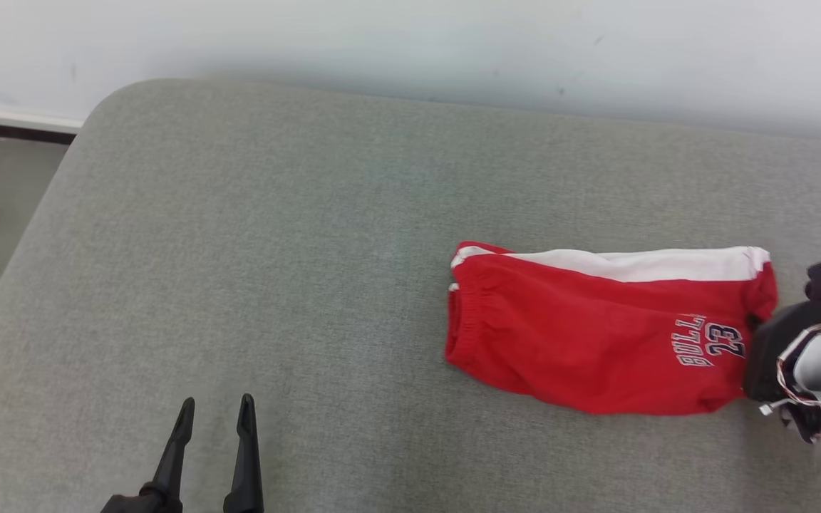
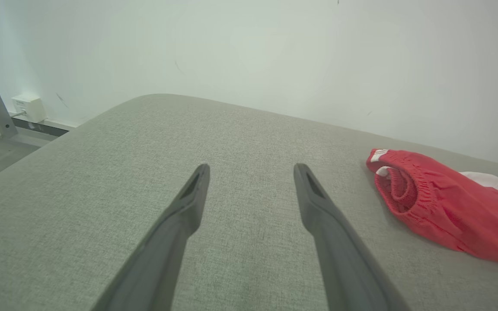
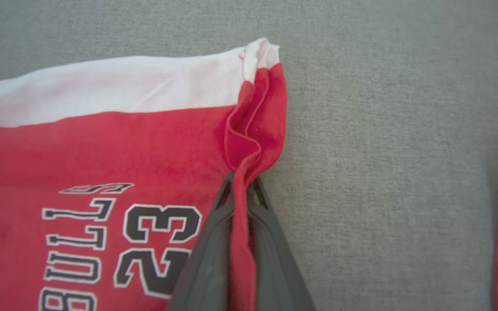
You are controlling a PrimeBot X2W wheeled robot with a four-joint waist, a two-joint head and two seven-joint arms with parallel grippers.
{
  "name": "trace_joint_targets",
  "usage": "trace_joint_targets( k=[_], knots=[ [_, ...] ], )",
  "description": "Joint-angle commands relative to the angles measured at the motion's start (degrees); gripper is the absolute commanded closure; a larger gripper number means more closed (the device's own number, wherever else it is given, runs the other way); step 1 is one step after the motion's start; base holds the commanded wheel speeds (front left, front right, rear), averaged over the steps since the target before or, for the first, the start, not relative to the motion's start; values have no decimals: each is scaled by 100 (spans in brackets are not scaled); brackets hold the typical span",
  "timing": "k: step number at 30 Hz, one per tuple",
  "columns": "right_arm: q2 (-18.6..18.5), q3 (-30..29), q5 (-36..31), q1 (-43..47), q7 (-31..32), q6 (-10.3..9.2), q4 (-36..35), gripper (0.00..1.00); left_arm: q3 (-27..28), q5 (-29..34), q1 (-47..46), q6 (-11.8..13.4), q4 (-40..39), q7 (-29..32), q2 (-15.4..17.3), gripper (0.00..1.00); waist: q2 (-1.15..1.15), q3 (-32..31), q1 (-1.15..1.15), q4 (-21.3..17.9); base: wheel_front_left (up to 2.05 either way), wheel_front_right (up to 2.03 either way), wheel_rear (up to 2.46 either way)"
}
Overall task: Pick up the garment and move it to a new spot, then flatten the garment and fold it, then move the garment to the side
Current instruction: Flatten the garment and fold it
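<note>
Right now the right gripper (image 3: 240, 190) is pressed together on a bunched fold of red cloth at the hem corner of the shorts (image 3: 102, 147), just beside the "23" print and below the white stripe. Outward from there the shorts lie on the grey cushion (image 1: 239, 249), toward its right side. The waistband points left and the hems right, and the shorts are apparently doubled leg over leg. The left gripper (image 1: 214, 410) hovers spread wide over bare cushion, well apart from the shorts and touching nothing. By my reading the flattening looks done and the folding partway, since the cloth lies as a neat, narrow slab with few creases. This grip looks like the start of the next fold, bringing the hem end left over the shorts toward the waistband. No lift shows yet, as the cloth rests on the cushion
</note>
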Motion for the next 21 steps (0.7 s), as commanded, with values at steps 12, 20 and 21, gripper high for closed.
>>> trace_joint_targets(
  k=[12, 20, 21],
  knots=[
    [-303, -429, -589, 322, -262, -25, -419, 100, -27, -46, 199, 44, 67, -15, -5, 0, 0, -345, -1, -375, 0, 0, 0],
    [308, -125, -771, 665, 393, -23, -2029, 100, 28, -92, 297, 19, 88, -15, -6, 0, 0, -456, -1, -468, 0, 0, 0],
    [379, -77, -759, 695, 491, -24, -2189, 100, 29, -92, 303, 16, 95, -15, -5, 0, 0, -454, -1, -466, 0, 0, 0]
  ],
)
